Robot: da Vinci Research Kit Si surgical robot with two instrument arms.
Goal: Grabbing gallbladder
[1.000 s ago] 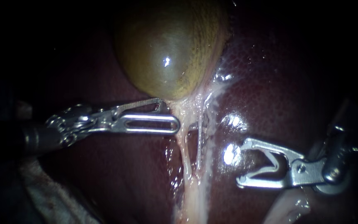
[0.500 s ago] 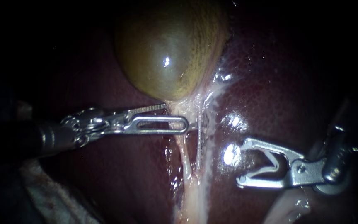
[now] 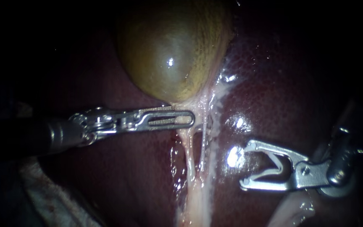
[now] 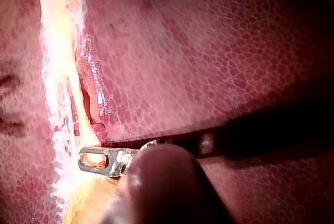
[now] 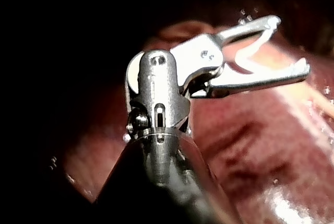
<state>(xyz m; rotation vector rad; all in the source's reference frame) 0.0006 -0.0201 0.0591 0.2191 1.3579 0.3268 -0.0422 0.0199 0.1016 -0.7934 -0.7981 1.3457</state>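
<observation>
Jaws of my left instrument (image 3: pixel 190 119) lie clamped almost flat on the pale neck of the gallbladder (image 3: pixel 169 50), which bulges olive against the liver (image 3: pixel 282 84) in the endoscope view; my right instrument (image 3: pixel 245 164) sits well apart over the liver, jaws spread wide around a white clip (image 3: pixel 276 167) touching both. From the left wrist, the slotted tip of the left instrument (image 4: pixel 86 161) rests on that pale neck, the yellowish gallbladder (image 4: pixel 88 203) just beside it. From the right wrist, the right instrument (image 5: pixel 289 45) grasps the clip (image 5: pixel 250 51) clear of the liver (image 5: pixel 271 145).
</observation>
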